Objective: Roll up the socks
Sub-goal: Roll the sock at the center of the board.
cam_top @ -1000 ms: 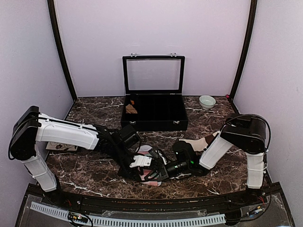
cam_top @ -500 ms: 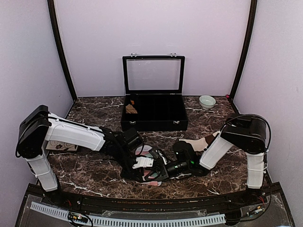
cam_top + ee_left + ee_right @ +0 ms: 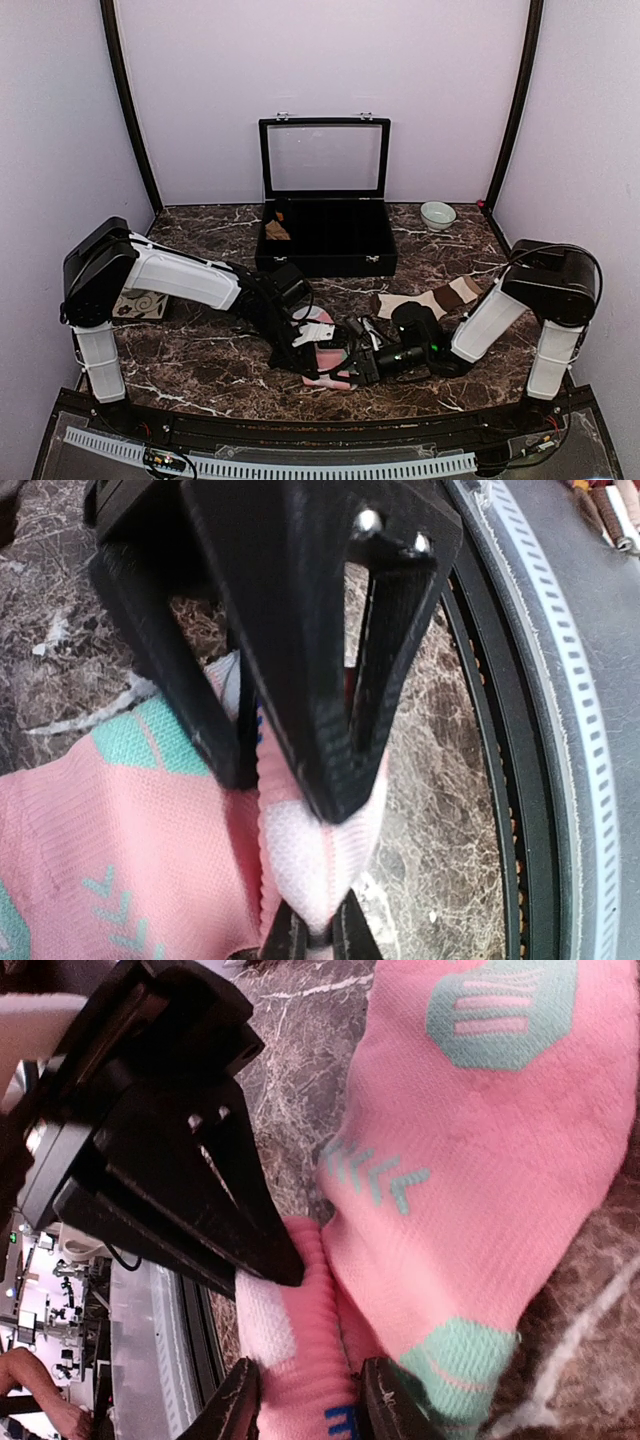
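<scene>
Rolling looks barely begun on the pink sock [image 3: 480, 1190]. The left claw [image 3: 285, 790] is clamped tight on a fold at its ribbed end, and the rest lies flat just beside that claw. The right claw [image 3: 305, 1405] meets it tip to tip, jaws partly apart astride the same fold; whether it grips, I cannot tell. The cream-beige sock [image 3: 430, 300] lies flat, well behind the right claw. Next, probably, the fold must be turned over the flat part without slipping.

- legible text, labels, brands, numbers: none in any view.
- pink sock [image 3: 480, 1160]: woven mint-green chevrons and bar motif, a pattern and not lettering.
- printed card [image 3: 138, 303], left table edge: markings too small to read.
</scene>
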`<state>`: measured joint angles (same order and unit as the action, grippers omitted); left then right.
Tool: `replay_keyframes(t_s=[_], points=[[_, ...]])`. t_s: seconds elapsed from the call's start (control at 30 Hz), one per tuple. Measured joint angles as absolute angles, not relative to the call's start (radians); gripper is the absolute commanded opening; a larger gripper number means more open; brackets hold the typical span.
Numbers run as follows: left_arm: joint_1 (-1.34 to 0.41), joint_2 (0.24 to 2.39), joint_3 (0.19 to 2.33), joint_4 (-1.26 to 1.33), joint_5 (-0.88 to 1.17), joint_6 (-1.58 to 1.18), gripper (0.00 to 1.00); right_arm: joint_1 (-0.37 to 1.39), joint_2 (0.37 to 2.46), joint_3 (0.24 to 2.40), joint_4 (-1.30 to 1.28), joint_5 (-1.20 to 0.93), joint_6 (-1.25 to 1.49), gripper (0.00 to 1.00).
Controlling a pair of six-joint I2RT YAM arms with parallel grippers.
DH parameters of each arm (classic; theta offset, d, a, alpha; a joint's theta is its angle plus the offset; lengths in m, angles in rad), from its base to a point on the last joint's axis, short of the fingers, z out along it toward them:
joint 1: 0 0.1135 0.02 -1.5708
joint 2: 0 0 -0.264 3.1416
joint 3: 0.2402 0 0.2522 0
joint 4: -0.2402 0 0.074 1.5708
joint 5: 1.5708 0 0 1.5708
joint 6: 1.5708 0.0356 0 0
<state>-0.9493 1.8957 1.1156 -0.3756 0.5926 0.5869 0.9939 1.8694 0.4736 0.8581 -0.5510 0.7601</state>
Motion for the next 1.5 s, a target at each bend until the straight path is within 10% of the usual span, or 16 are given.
replay_keyframes(t_s=[0.4, 0.43, 0.5, 1.27, 1.5], points=[[-0.898, 2.018, 1.262, -0.552, 0.730, 0.610, 0.00, 1.002, 1.495, 0.282, 0.631, -0.360, 0.572, 0.36], [-0.896, 2.022, 1.268, -0.561, 0.733, 0.611, 0.00, 1.007, 1.446, 0.280, 0.602, -0.341, 0.540, 0.76], [-0.890, 2.030, 1.279, -0.578, 0.742, 0.616, 0.00, 1.027, 1.357, 0.280, 0.564, -0.309, 0.474, 0.99], [-0.816, 2.107, 1.348, -0.757, 0.844, 0.644, 0.00, 1.185, 1.194, 0.296, 0.445, 0.106, -0.007, 0.99], [-0.807, 2.133, 1.371, -0.788, 0.872, 0.645, 0.00, 1.193, 1.307, 0.310, 0.524, -0.021, -0.182, 0.73]])
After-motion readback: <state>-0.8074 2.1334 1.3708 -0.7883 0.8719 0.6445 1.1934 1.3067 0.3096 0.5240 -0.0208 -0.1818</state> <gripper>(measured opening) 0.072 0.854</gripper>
